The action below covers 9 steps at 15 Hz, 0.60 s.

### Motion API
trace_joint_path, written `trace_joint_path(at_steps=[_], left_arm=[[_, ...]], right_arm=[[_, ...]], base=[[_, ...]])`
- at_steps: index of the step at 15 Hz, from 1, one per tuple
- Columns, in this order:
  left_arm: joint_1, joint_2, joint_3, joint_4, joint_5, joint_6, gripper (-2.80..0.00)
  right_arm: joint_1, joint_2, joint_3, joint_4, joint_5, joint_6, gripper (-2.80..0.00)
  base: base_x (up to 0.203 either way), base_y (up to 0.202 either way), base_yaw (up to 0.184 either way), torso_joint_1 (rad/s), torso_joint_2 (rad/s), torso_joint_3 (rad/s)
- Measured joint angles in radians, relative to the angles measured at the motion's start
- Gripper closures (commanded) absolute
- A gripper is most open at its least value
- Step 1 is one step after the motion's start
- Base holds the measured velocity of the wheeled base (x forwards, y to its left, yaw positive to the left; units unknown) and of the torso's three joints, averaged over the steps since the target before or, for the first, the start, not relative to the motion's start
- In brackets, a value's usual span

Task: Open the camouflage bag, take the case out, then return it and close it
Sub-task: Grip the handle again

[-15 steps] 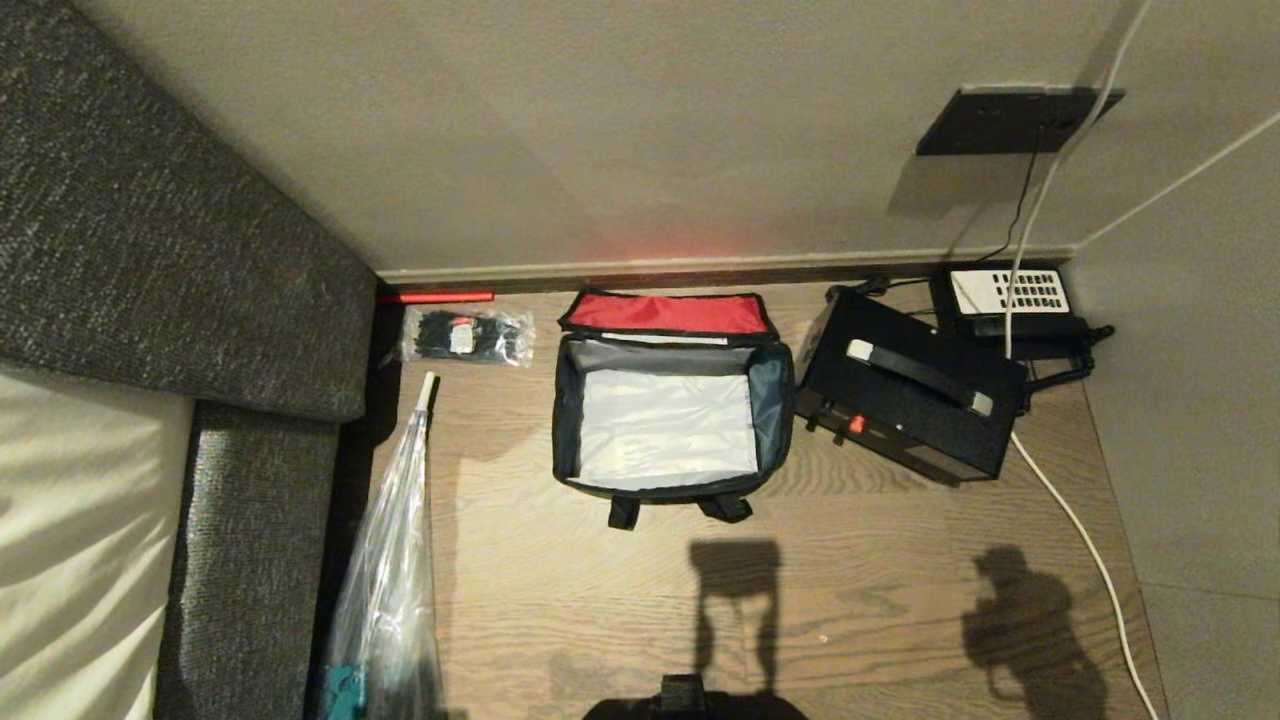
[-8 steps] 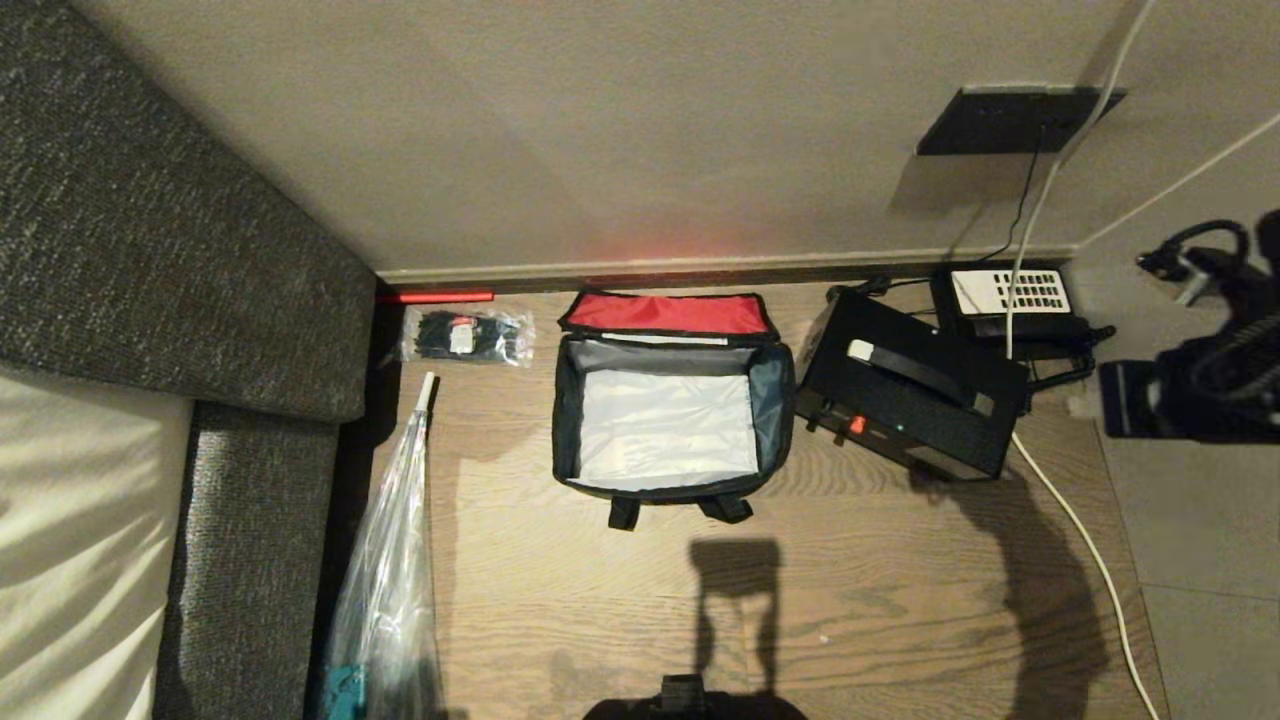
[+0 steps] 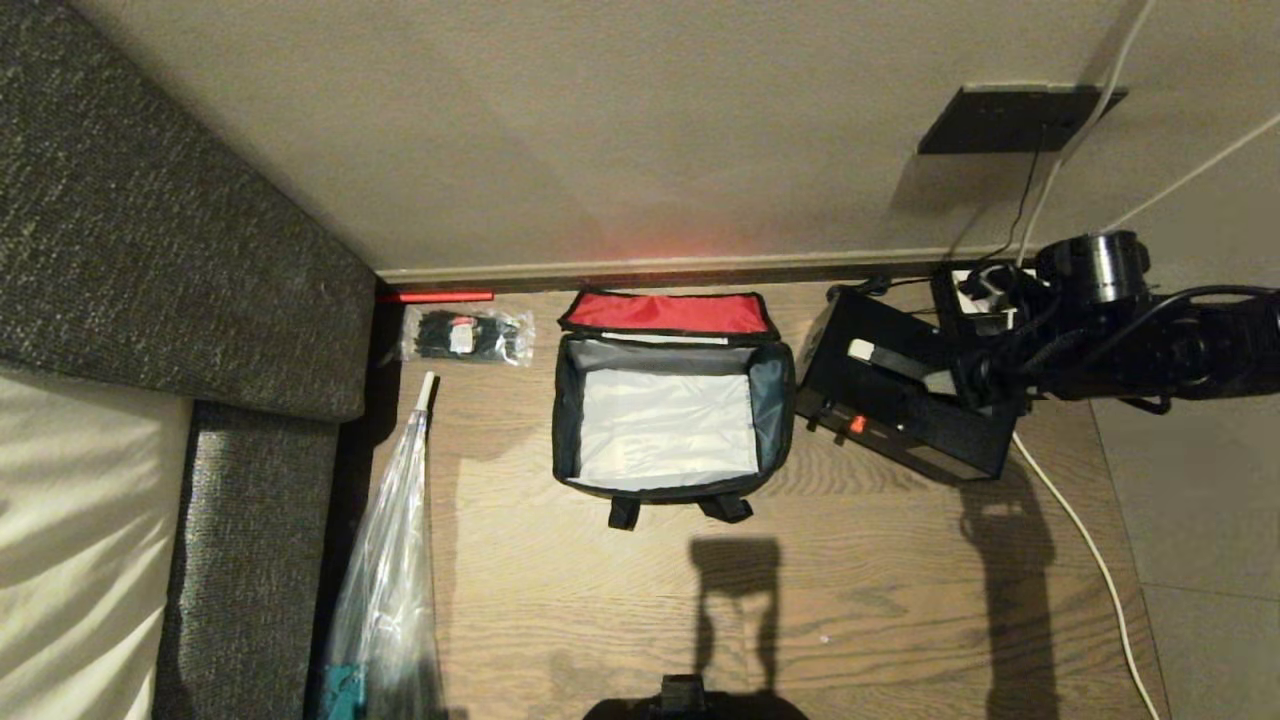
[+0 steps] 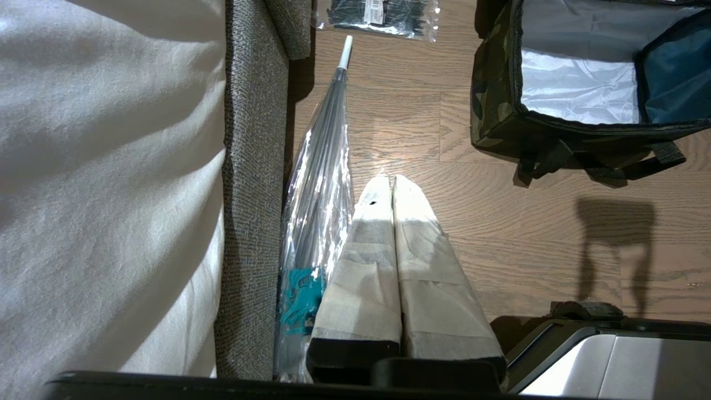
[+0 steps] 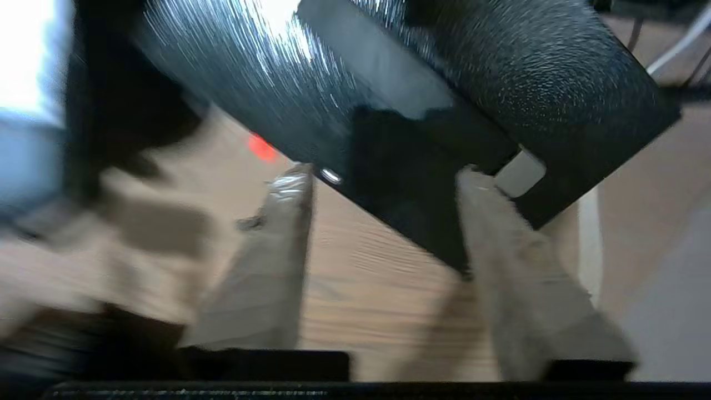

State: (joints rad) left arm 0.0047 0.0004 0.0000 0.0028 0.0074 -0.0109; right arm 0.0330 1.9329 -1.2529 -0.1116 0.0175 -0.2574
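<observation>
Black case (image 3: 905, 400) on wood floor (image 3: 850, 600), just right of open bag (image 3: 665, 415), beside wall. Right gripper (image 5: 383, 178) above case's right end, fingers (image 5: 278, 244) spread, gripping nothing. Left gripper (image 4: 391, 183) parked near umbrella (image 4: 322, 183), fingers pressed together.

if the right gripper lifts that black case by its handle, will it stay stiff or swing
The case looks hard-walled and boxy, so probably stiff. The right gripper, open, sits near one end of the handle, so it may tilt. Its slightly shiny surface could be slippery.
</observation>
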Motion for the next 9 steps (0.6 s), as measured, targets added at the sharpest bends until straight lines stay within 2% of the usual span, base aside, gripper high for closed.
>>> trace_joint_path(at_steps=[3,5,7,9], left_arm=[[0.000,0.000,0.000,0.001,0.000,0.000,0.00],[0.000,0.000,0.000,0.000,0.000,0.000,0.00],[0.000,0.000,0.000,0.000,0.000,0.000,0.00],[0.000,0.000,0.000,0.000,0.000,0.000,0.00]], right_arm=[[0.003,0.009,0.065,-0.110,-0.135,-0.266,-2.80],[0.007,0.016,0.132,-0.260,-0.257,-0.457,-2.80],[0.013,0.025,0.207,-0.437,-0.359,-0.605,-2.80],[0.029,0.040,0.265,-0.591,-0.387,-0.698,-2.80]], base=[[0.000,0.000,0.000,0.000,0.00,0.000],[0.000,0.000,0.000,0.000,0.00,0.000],[0.000,0.000,0.000,0.000,0.00,0.000],[0.000,0.000,0.000,0.000,0.00,0.000]])
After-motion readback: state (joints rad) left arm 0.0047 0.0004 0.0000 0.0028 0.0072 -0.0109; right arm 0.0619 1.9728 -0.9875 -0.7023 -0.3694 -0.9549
